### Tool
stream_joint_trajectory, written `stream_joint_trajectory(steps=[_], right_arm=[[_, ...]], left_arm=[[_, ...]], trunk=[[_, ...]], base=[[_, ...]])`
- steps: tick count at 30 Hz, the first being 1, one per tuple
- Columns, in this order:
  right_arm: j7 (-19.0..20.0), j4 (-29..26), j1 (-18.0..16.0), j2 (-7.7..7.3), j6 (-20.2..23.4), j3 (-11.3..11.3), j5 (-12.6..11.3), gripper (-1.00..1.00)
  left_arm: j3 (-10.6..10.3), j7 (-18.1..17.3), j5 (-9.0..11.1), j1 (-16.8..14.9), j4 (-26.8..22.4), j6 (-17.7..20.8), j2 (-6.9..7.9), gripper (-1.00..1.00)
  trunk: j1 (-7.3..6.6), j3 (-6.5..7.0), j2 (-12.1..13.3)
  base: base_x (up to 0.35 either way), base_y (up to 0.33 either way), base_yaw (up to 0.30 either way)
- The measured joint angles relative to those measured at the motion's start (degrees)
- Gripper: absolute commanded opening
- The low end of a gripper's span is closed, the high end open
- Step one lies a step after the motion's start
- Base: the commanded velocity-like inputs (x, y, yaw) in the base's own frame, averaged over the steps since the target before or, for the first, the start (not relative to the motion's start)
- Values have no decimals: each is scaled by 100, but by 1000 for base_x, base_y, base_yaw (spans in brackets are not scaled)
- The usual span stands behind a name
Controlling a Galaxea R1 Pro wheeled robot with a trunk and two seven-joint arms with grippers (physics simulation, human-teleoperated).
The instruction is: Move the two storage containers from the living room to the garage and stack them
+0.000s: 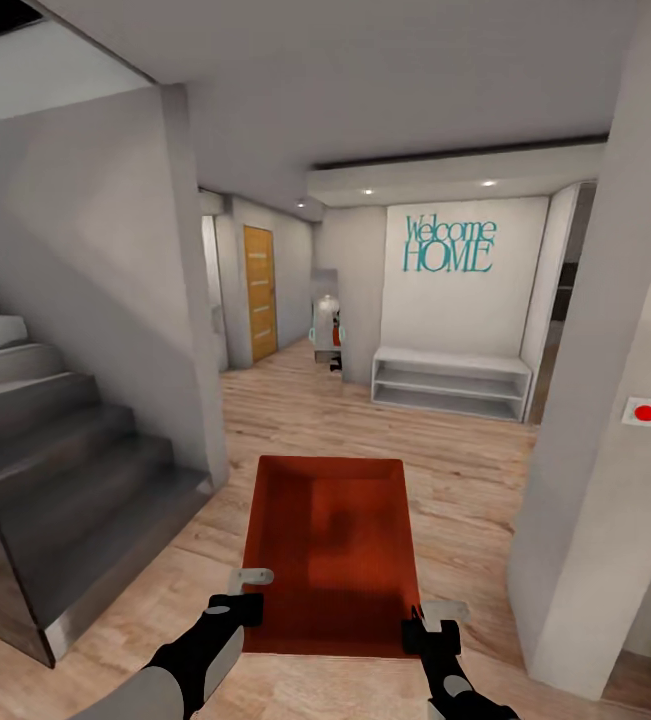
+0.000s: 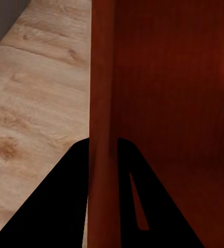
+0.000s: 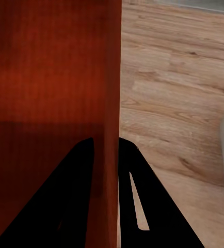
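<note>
While we roll thru the hall w/ the bin held out front, left gripper and right gripper each pinch a side wall. Carry step; next, steer on to find the garage.

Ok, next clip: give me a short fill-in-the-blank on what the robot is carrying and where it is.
1. Both grippers, left gripper and right gripper, clamp the side walls of one orange-red ____.
2. The floor under the robot is light ____ planks.
3. The teal lettering on the far wall reads Welcome ____.
4. Beside the left arm rises a grey ____.

Missing words: storage container; wood; HOME; staircase.
</note>
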Motion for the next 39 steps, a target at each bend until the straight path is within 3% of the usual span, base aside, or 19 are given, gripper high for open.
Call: stream_joint_trajectory(steps=[39], right_arm=[[5, 1, 0, 0, 1, 12, -19, -100]], left_arm=[[-1, 1, 2, 0, 2, 0, 0, -100]], trunk=[[0, 0, 0]], base=[[322, 0, 0]])
